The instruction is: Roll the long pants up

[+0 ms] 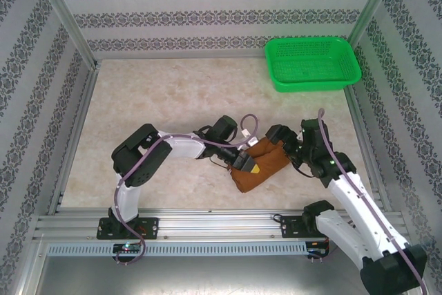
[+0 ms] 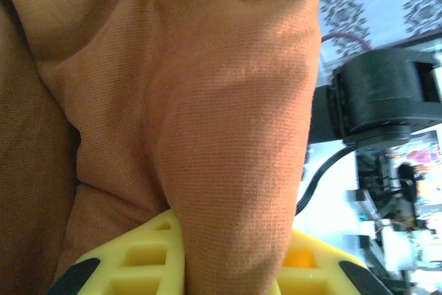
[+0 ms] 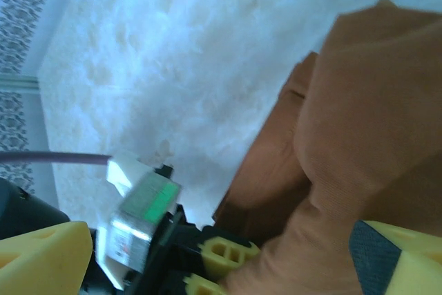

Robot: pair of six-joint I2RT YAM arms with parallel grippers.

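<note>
Our left tool (image 2: 228, 267) is clamped on a thick fold of the rust-brown plain cloth long pants (image 2: 207, 101), with a yellow finger on each side of it. Our right tool (image 3: 224, 260) stands wide apart; cloth reaches in beside one finger but is not pinched.

The long pants lie as a stubby roll on the pale marbled tabletop (image 1: 173, 94), toward 5 o'clock from its middle, between the two tools. We judge the cloth soft, light and limp — a roll like this may loosen unless held across its outer layer, so the free end is where we would take hold.

The green plastic mesh basket (image 1: 312, 63) sits well apart at 1 o'clock. Open room runs from 9 to 12 o'clock — the near metal rail (image 1: 207, 224) lies close at 6.
</note>
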